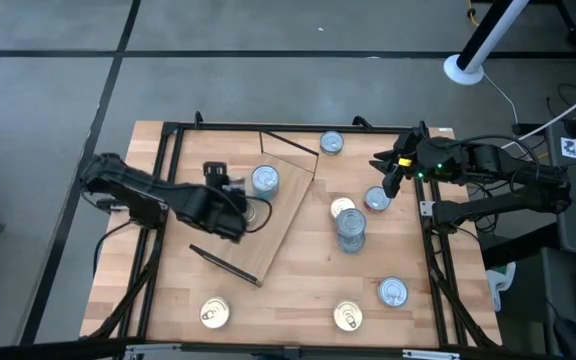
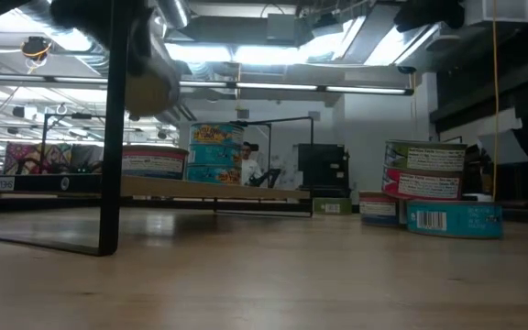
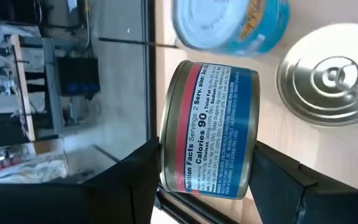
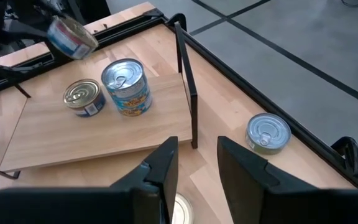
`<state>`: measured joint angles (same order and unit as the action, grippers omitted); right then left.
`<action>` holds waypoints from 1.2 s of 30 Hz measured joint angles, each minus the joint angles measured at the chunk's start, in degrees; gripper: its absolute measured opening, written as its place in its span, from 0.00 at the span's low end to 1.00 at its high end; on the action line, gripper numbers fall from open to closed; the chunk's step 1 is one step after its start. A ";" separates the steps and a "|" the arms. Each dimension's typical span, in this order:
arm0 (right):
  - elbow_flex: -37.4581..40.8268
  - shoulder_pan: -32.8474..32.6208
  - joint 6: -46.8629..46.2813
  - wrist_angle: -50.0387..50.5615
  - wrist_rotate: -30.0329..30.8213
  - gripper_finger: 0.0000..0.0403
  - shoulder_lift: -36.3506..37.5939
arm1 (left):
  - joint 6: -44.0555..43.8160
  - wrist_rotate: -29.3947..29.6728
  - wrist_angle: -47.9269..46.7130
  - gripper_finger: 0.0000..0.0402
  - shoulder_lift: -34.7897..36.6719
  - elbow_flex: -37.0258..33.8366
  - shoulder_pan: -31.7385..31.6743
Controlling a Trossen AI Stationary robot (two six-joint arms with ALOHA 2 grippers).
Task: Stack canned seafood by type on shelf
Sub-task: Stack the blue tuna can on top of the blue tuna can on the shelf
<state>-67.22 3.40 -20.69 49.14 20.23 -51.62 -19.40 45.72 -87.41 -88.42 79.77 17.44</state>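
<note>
Shelf (image 1: 268,225) work: our left gripper (image 3: 207,177) clamped a blue-red tin (image 3: 210,127) above the board; we judged squaring it over matching cans best. Right gripper (image 4: 197,165) waited, parted, empty.

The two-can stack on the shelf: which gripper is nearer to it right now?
Left. The left gripper, shut on a blue-red can, hangs over the shelf beside the two-can stack. The right gripper waits off the shelf, near the table's far right.

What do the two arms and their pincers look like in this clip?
Both arms are dark, jointed and matte black. The left pincer has two broad, flat black fingers. The right pincer has matching angular black fingers; in the high view a small green light glows near its wrist, and black cables trail behind the right arm.
</note>
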 joint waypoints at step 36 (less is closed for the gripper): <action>0.00 0.00 0.00 0.06 1.79 0.28 -0.07 | 10.84 -1.25 17.91 0.51 -2.49 -8.28 1.02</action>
<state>-67.22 3.40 -20.69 49.20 22.02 -51.68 -8.56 44.47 -69.49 -90.91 71.48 18.46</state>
